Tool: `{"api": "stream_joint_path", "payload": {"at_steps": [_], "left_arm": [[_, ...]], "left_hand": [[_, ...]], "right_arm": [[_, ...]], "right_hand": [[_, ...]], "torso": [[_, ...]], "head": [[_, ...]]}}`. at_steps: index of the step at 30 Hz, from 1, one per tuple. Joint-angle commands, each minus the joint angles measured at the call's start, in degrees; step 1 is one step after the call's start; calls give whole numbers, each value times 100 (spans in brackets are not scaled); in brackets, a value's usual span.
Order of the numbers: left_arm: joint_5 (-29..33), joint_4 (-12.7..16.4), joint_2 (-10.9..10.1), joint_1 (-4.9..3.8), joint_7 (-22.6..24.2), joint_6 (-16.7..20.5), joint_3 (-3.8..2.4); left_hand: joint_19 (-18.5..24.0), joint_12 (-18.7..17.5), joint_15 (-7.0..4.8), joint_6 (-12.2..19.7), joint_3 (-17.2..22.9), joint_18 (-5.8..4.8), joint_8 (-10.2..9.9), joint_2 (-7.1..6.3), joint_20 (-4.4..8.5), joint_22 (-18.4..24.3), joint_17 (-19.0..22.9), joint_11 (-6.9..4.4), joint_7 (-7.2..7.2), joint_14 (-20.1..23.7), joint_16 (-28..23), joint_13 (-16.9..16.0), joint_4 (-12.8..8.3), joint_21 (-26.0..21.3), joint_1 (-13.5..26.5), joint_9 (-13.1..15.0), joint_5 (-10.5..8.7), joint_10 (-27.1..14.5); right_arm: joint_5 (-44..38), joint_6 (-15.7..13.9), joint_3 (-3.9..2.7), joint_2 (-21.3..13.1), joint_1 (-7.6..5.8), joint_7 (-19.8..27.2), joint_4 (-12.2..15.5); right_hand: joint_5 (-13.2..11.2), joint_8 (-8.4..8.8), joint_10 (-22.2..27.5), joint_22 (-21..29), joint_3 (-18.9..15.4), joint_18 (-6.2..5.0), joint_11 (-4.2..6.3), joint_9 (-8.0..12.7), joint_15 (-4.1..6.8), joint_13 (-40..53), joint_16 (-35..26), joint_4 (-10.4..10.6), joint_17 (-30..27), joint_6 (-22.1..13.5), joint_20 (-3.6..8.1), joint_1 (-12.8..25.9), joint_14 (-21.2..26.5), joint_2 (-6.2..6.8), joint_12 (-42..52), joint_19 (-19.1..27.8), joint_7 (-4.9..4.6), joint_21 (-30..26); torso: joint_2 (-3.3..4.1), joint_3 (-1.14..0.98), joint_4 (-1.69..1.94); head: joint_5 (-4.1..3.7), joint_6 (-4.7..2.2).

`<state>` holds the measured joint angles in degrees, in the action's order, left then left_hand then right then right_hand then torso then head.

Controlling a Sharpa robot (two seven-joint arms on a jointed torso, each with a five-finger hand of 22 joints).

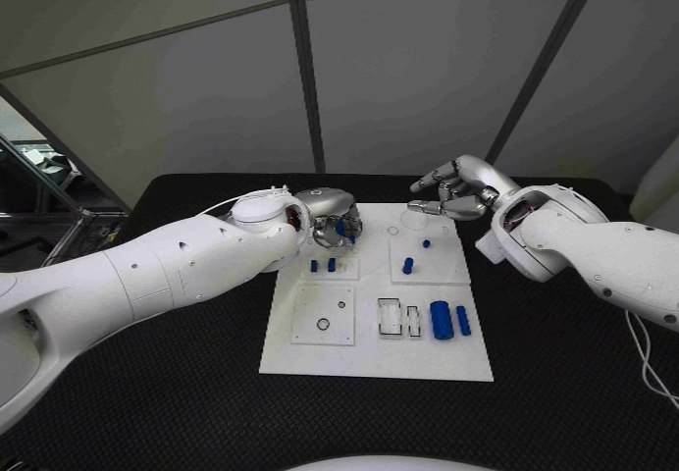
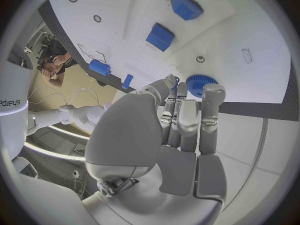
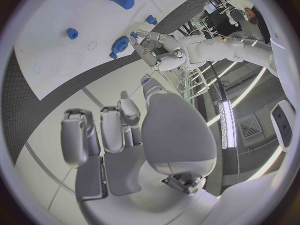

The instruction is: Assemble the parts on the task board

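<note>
Head camera looks steeply down on the whole white board (image 1: 375, 363). Each wrist camera sits close behind its own hand, facing the board's far edge. All views share that end.

Two glossy white arms with small screw holes end in a silver left robot hand (image 1: 329, 218) and right robot hand (image 1: 455, 189).

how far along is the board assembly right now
Early, judging by the layout. A few small blue parts stand upright in the task board, but two blue cylinders lie loose near its right edge. The left hand holds the blue gear; the right hand hovers, holding nothing.
</note>
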<state>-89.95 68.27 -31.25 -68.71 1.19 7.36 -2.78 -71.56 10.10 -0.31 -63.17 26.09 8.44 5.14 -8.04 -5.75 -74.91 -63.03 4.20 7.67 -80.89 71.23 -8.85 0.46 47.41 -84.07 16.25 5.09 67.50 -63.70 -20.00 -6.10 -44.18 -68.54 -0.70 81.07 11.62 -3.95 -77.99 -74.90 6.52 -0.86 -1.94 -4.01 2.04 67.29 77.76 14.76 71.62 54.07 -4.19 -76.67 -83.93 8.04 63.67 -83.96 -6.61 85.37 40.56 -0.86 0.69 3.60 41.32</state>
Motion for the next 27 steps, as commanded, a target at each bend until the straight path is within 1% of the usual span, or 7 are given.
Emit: {"api": "stream_joint_path", "payload": {"at_steps": [1,4,7,10,19,23,27], "left_arm": [[100,115,-69,-6,101,279,-67],[143,231,-170,6,77,285,-183],[168,330,-284,14,32,228,-264],[196,403,-421,18,-29,123,-315],[221,473,-712,36,-142,-132,-351],[256,512,-785,62,-162,-190,-352],[276,530,-816,107,-171,-218,-352]], "left_hand": [[-47,-36,-3,-45,12,-59,-36,19,-2,-14,-13,-12,15,-52,31,7,-30,51,22,-5,38,38],[-53,-42,-2,-48,11,-61,-41,16,-2,-23,-18,-11,16,-60,39,12,-30,63,33,-10,36,41],[-58,-48,-2,-52,9,-62,-45,13,-2,-31,-22,-10,16,-66,46,17,-30,74,45,-15,35,44],[-58,-55,0,-58,5,-62,-51,9,-3,-36,-16,-10,16,-70,47,22,-25,75,65,-21,28,49],[-47,-69,2,-63,-2,-58,-62,0,-5,-38,24,-9,14,-62,27,32,-17,57,98,-32,16,52],[-41,-77,2,-69,-6,-56,-67,-2,-6,-39,32,-9,13,-61,24,37,-11,49,116,-37,7,55],[-38,-80,3,-69,-8,-56,-70,-5,-6,-40,43,-9,13,-58,18,39,-9,46,124,-40,2,56]], "right_arm": [[14,-24,-3,-2,-11,58,-3],[14,-22,-3,-5,-11,58,-6],[14,-19,-3,-8,-10,57,-7],[14,-16,-3,-14,-10,54,-6],[14,-12,-3,-22,-10,47,-5],[14,-9,-3,-25,-10,43,0],[14,-9,-3,-24,-10,42,2]], "right_hand": [[6,8,36,-961,-4,-68,7,2,46,6,-11,-35,6,44,31,20,-215,-20,-12,-258,-16,-6],[6,8,36,-961,-4,-68,7,2,46,6,-11,-35,6,44,31,20,-215,-20,-12,-258,-16,-6],[6,8,36,-961,-4,-68,7,2,46,6,-11,-35,6,44,31,20,-215,-20,-12,-258,-16,-6],[6,8,36,-961,-4,-68,7,2,46,6,-11,-35,6,44,31,20,-215,-20,-12,-258,-16,-6],[6,8,36,-961,-4,-68,7,2,46,6,-11,-35,6,44,31,20,-215,-20,-12,-258,-16,-6],[6,8,36,-961,-4,-68,7,2,46,6,-11,-35,6,44,31,20,-215,-20,-12,-258,-16,-6],[6,8,36,-961,-4,-68,7,2,46,6,-11,-35,6,44,31,20,-215,-20,-12,-258,-16,-6]], "torso": [[2,0,-5],[0,-1,-2],[1,-1,9],[-1,-4,9],[8,0,-8],[9,-5,-9],[8,-1,-8]], "head": [[15,-4],[29,-14],[27,-17],[38,-13],[65,-7],[72,-4],[73,1]]}}
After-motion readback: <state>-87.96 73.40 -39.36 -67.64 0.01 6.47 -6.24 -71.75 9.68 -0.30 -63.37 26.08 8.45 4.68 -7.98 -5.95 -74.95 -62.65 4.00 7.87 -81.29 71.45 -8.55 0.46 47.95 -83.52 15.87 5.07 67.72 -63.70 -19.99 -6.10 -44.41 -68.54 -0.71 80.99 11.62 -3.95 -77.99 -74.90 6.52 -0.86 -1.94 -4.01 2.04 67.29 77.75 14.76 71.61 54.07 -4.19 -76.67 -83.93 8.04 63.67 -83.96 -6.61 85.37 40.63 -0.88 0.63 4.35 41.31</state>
